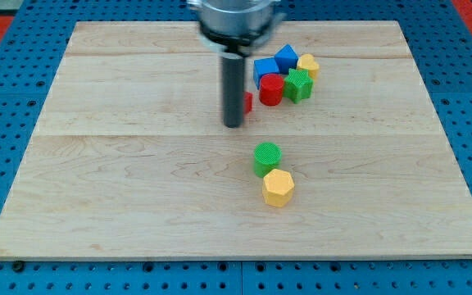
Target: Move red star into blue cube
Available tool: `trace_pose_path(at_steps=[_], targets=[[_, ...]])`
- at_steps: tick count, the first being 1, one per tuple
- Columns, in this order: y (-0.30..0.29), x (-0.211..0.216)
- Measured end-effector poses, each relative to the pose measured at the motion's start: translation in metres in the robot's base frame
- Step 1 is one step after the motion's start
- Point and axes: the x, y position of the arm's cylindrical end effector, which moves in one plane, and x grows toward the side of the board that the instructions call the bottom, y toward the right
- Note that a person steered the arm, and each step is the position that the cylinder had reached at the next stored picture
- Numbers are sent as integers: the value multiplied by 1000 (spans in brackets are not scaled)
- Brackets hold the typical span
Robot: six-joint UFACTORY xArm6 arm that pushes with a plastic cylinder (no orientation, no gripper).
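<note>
Nearest to me, a yellow hexagonal block (278, 188) is sitting on the wooden board (121, 188), a little right of centre. Touching it on its far side, a green cylinder (267, 157) is standing with its ribbed top facing up.

Farther back and to the left of that pair, I am holding my tip (233, 124) down on the board, well apart from both blocks. The dark rod is rising straight up from it into the grey mount at the far edge of the view. This arm is carrying no claw, only the rod, so nothing is opening, closing or clamping.

Just behind the rod on its right side, a small red piece (247, 102) is peeking out; I am taking it for the red star, though the rod is hiding most of it and I cannot make out its shape. It is lying just beside the rod, and I cannot tell whether they are touching.

Farther right and slightly farther away, a cluster is crowding together. A red cylinder (270, 89) is sitting at its near left, a green block (299, 84) just to its right, and a blue cube (264, 70) is touching the red cylinder from behind. Behind those, a second blue block (285, 56) and a yellow block (307, 65) are sitting at the far end, side by side.
</note>
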Motion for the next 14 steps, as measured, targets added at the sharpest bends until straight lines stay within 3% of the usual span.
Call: trace_pose_path(at_steps=[1,2,4,7,10,12,14], targets=[[-31,4],[-25,27],[39,22],[-7,-89],[-64,-108],[13,-124],[20,-141]])
